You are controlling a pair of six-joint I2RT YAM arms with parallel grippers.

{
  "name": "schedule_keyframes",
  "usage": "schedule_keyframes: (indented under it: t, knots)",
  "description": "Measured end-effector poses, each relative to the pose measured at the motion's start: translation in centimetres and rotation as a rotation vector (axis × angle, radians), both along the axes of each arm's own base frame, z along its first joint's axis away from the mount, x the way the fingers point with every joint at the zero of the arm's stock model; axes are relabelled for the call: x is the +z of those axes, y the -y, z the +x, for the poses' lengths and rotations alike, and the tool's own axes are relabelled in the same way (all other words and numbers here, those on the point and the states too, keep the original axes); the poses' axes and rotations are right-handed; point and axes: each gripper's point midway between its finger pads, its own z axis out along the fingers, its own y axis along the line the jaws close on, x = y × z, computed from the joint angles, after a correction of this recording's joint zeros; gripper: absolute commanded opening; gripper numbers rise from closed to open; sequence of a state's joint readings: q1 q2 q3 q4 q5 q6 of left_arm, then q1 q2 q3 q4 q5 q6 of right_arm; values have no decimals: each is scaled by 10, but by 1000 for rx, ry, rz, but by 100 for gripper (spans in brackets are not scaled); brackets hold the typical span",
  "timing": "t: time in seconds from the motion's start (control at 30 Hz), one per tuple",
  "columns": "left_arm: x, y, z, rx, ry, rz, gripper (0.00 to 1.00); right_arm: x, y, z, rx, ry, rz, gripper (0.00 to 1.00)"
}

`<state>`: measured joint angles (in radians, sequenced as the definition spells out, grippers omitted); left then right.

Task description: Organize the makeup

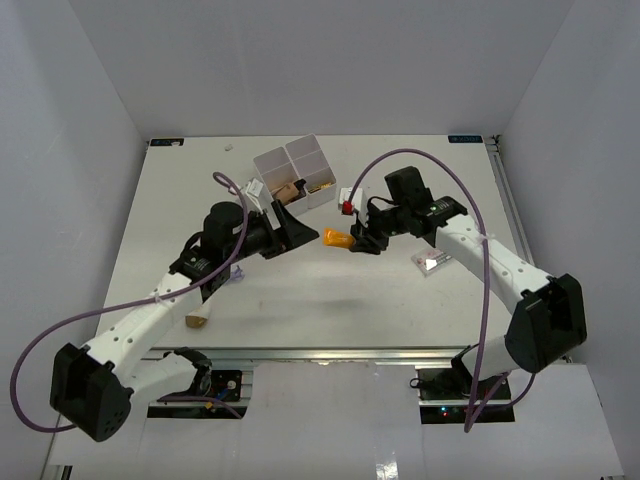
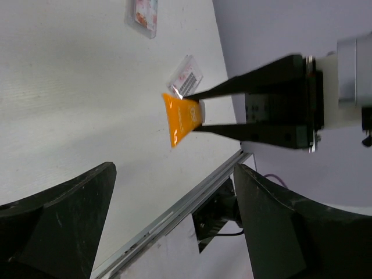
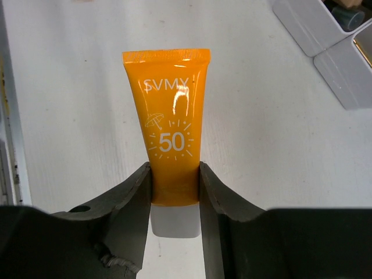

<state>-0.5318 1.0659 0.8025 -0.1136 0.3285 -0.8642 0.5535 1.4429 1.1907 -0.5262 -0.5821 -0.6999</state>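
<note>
An orange tube [image 3: 170, 128] with a white cap hangs above the table, pinched near its cap end by my right gripper [image 3: 173, 186], which is shut on it. In the top view the orange tube [image 1: 337, 240] sits in the right gripper [image 1: 356, 241] at mid-table, crimped end toward the left arm. My left gripper [image 1: 300, 226] stands open just left of it, holding nothing. In the left wrist view, the orange tube [image 2: 181, 119] floats ahead of the wide-open left gripper [image 2: 174, 203]. A beige sponge [image 1: 197, 320] lies by the left arm. A clear packet [image 1: 433, 263] lies under the right arm.
The white compartment box [image 1: 295, 165] stands at the back centre, with brownish items in its near compartments. The right arm's red-and-white wrist camera is right of it. Two packets [image 2: 143, 14] [image 2: 186, 77] lie on the table beyond the tube. The table's metal front edge [image 2: 174, 209] runs nearby.
</note>
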Motion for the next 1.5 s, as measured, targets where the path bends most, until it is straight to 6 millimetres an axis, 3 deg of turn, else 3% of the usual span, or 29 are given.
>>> schedule_keyframes:
  t: [0.2, 0.53, 0.87, 1.0, 1.13, 1.33, 1.5]
  knots:
    - [5, 23, 22, -19, -51, -41, 86, 8, 7, -12, -20, 13, 49, 35]
    - [-20, 47, 19, -88, -131, -23, 74, 25, 6, -12, -25, 33, 113, 35]
    - [-18, 64, 15, -162, -128, -34, 48, 26, 3, -13, -21, 24, 134, 35]
    - [-16, 65, 14, -175, -125, -39, 31, 23, 3, -13, -20, 21, 134, 37]
    - [-13, 66, 12, -186, -126, -51, 21, 21, 2, -13, -18, 21, 136, 41]
    - [-14, 67, 11, -192, -131, -52, 6, 19, 2, -13, -17, 21, 140, 58]
    - [-15, 67, 11, -199, -124, -44, 0, 17, 3, -11, -25, 24, 143, 71]
